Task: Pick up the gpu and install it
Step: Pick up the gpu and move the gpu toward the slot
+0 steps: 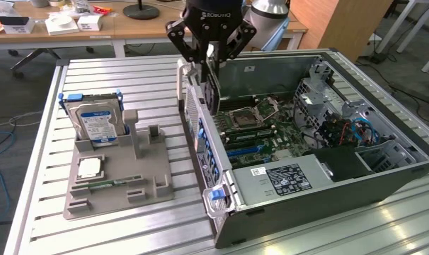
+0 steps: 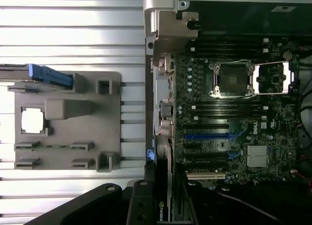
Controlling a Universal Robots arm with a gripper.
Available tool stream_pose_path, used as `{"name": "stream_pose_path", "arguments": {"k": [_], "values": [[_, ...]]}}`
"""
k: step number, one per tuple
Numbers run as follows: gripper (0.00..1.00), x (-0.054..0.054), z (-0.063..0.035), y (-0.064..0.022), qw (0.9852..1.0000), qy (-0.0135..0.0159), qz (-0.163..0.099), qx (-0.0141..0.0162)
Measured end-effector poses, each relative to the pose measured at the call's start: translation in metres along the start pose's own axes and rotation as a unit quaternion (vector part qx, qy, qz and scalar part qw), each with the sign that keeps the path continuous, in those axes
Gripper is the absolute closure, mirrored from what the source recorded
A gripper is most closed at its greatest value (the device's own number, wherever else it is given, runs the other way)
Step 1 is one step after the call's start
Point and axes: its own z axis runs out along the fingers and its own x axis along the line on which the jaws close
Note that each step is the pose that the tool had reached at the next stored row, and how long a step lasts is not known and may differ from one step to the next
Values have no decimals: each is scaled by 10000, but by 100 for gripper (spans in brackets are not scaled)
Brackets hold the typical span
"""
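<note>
Slatted table (image 1: 129, 69), grey holder (image 1: 119, 188) with hard drive (image 1: 95, 125) beside open case (image 1: 328, 199), motherboard (image 1: 260, 127) exposed, case's rear wall close beside gpu (image 1: 213, 93), tool (image 1: 208, 62) pointing down over case, clamped on gpu held upright on edge.

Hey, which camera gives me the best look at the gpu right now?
The exterior view: the gpu hangs upright in the gripper over the open case, with its length visible. In the wrist view it is edge-on, a thin strip with a logo between the fingers.
</note>
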Motion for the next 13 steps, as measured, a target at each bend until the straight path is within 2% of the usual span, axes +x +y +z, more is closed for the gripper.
{"name": "stream_pose_path", "arguments": {"k": [13], "values": [[74, -410, 11, 26, 10000, 0, 0, 0]]}}
